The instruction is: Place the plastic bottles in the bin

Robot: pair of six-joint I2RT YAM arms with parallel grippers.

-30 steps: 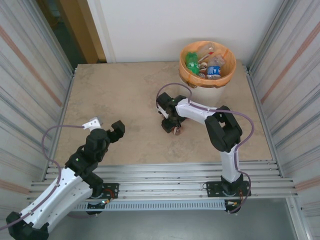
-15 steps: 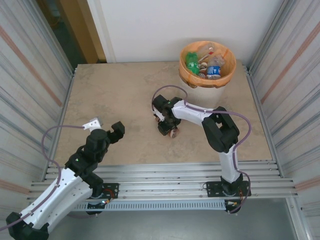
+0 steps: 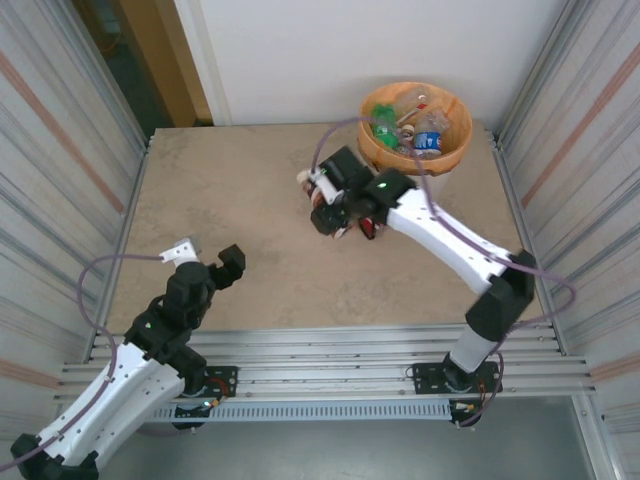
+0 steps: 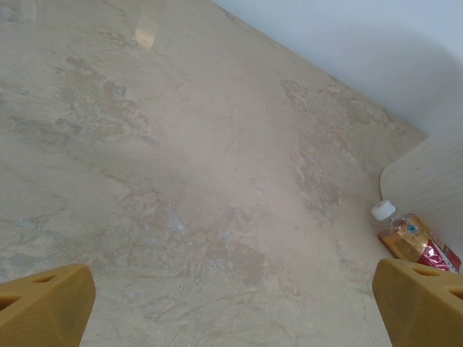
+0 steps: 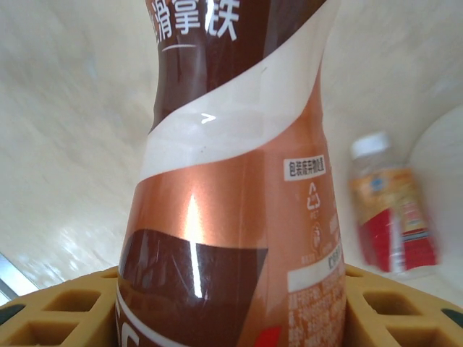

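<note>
Holding the brown bottle (image 5: 231, 181) is the right end effector (image 5: 231, 307): its yellow fingers (image 5: 65, 314) sit against both sides of the lower body, so it is clamped on this bottle. In the top view the grasp is near the centre of the frame, to the lower left of the bin (image 3: 366, 130), where the arm hides most of the bottle.

I judge that the bottle is light, thin plastic. It is not fragile, but the wall can give way under a hard squeeze. The glossy sleeve label looks smooth, so it may slip. A hold across the wide body, below the narrow waist, seems the safest, and the fingers are there. I cannot tell whether liquid is inside.

In the right wrist view the long axis of the bottle runs from bottom to top of the frame, leaning a little, across the line between the fingers. The print reads upright, so the cap end probably points to the top, out of frame.

A second bottle (image 5: 391, 210), with white cap and orange-red label, lies on its side on the desk (image 4: 181, 181), just beside the white wall of the bin. Its cap points to the upper left of the frame.

The left end effector (image 4: 231, 307) has its fingers wide apart and holds nothing.
</note>
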